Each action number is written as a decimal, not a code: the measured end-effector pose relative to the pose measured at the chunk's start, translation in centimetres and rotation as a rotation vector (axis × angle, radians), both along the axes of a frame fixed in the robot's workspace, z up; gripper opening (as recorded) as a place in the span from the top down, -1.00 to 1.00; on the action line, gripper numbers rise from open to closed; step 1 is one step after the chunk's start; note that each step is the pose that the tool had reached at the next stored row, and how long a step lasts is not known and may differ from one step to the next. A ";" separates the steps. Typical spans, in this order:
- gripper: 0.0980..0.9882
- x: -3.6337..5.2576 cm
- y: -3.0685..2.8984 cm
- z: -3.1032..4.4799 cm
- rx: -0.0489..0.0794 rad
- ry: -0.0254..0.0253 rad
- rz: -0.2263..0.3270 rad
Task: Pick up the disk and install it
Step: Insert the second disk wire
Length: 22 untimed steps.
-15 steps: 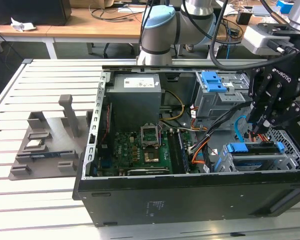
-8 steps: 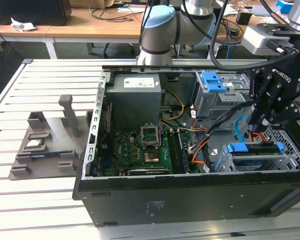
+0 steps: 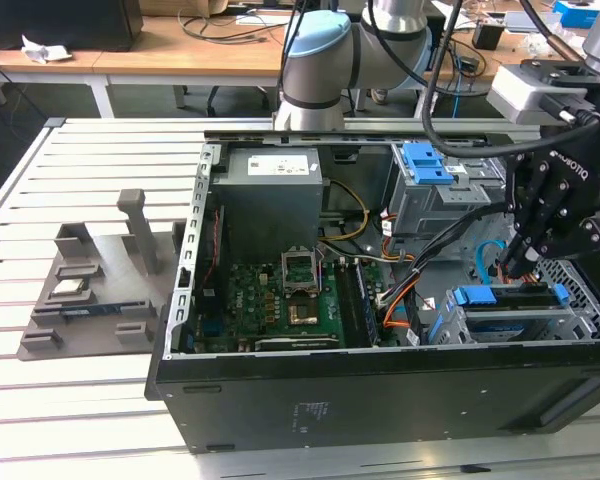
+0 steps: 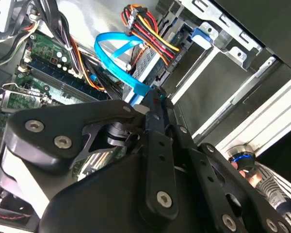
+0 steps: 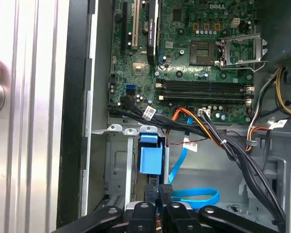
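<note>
Case wall: black side of the open computer case (image 3: 380, 400), along the bottom edge of the exterior view on a slatted table (image 3: 40, 400).
Disk: the disk (image 3: 510, 297) lies lower right in the exterior view, inside the metal drive cage (image 3: 585, 300). Its blue bracket (image 5: 150, 159) shows in the first wrist view, level with the cage rails.
Gripper: the gripper (image 3: 520, 268) points down at the disk's upper edge. The fingers (image 5: 166, 190) are drawn together. Whether they pinch anything or only bear on the disk, I cannot tell.
Step (judged): seating the disk in its bay, late in the task.
Technique (judged): press straight along the rails and keep the bracket square to the cage. Go slowly, since a tilted disk would jam.
Hazard: a blue data cable (image 5: 196, 196) loops just beside the fingertips, with wire bundles close by. Keep both out of the slot.
Mid-case: motherboard (image 3: 280, 300) at frame centre, well apart from the gripper.
Behind: grey power supply (image 3: 270, 190).
Left: grey fixture tray (image 3: 80, 290), outside the case.
Far: arm base (image 3: 320, 60), top centre.
</note>
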<state>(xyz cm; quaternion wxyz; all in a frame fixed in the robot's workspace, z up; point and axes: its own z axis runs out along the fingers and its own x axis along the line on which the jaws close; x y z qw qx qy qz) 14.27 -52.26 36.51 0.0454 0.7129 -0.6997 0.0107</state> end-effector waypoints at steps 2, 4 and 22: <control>0.87 0.58 -0.01 -1.03 0.000 0.0025 -0.003; 0.87 0.59 -0.01 -1.31 0.000 0.0030 -0.003; 0.87 1.16 -0.71 -1.99 0.000 0.0033 -0.003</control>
